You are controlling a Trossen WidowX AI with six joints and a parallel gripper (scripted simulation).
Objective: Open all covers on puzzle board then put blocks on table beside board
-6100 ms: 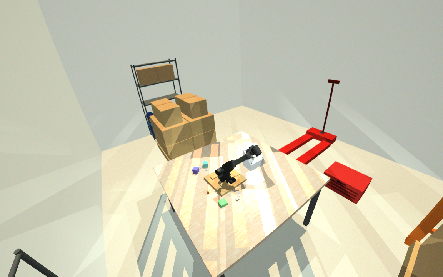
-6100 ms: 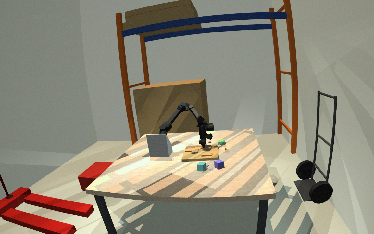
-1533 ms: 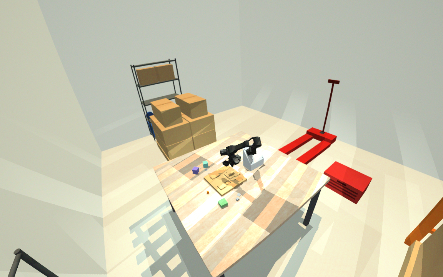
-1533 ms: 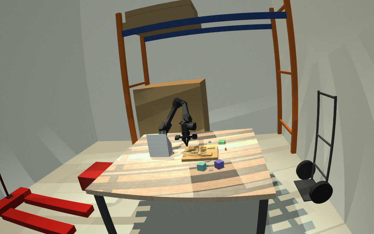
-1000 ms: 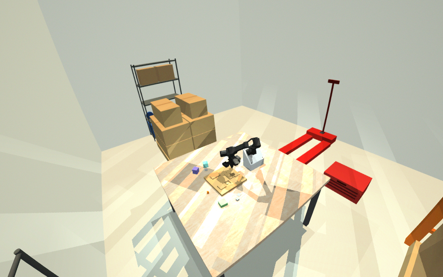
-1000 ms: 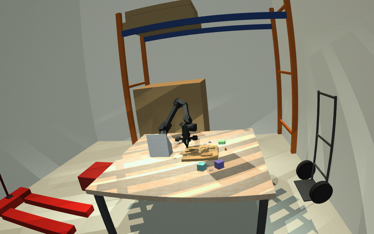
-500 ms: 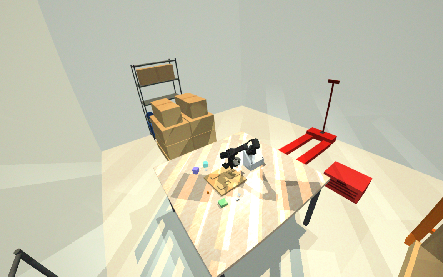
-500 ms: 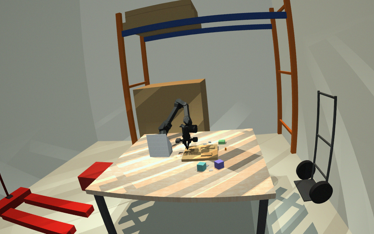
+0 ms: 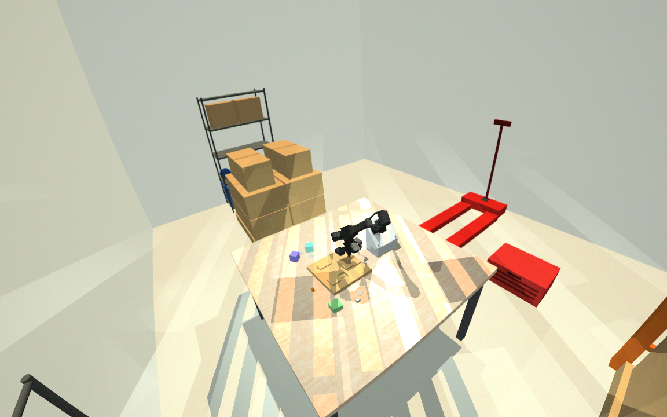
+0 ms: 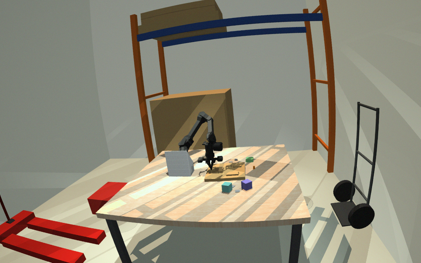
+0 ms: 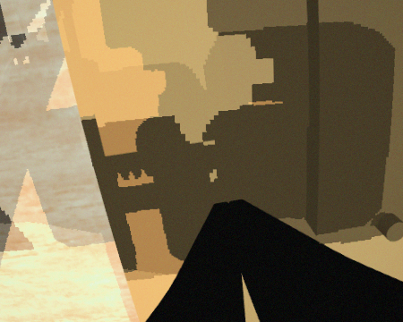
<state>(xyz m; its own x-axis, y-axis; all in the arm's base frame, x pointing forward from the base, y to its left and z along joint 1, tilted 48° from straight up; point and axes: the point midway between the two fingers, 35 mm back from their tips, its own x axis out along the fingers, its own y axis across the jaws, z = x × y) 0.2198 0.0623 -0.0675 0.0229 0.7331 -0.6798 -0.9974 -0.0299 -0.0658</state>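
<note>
Your gripper (image 9: 349, 256) (image 10: 211, 168) (image 11: 229, 215), fingers pressed together on nothing, is down at the puzzle board (image 9: 334, 291) (image 10: 225, 178) (image 11: 273, 179), near its base-side edge. On the counter (image 9: 377, 332) (image 10: 202, 209) (image 11: 31, 134), in the exterior view, teal (image 9: 308, 247) (image 10: 226, 187) and purple (image 9: 294, 256) (image 10: 246, 184) blocks sit nearest, before the board; the green block (image 9: 335, 305) (image 10: 249, 159) lies beyond.
</note>
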